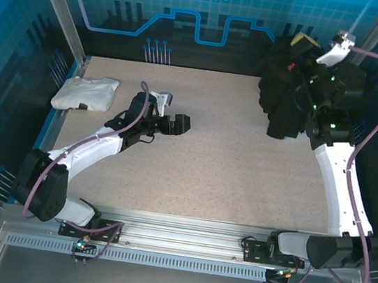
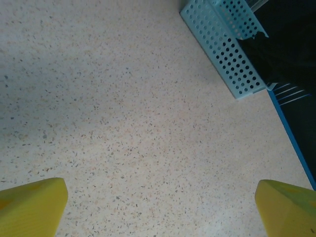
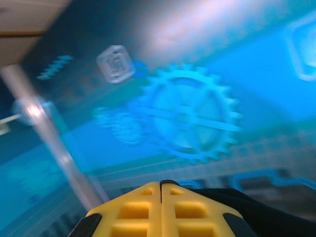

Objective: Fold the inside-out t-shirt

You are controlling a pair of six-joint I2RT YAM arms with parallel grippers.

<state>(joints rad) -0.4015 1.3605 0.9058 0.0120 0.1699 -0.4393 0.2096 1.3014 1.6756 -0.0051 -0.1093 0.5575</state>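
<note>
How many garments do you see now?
2: a white folded garment at far left, and the black t-shirt hanging bunched from the right pincer at far right.

Tabletop (image 1: 208, 158): pale, speckled, stone-look surface, rectangular.
1. White folded garment (image 1: 84, 93): lies flat in the far left corner, close to the left edge.
2. Inside-out t-shirt (image 1: 286, 99): black, bunched at the far right. Its lowest folds seem to reach the surface, though contact cannot be confirmed.
3. Pale blue perforated piece (image 2: 227, 54): stands at the tabletop's edge, seen from the left wrist.
</note>
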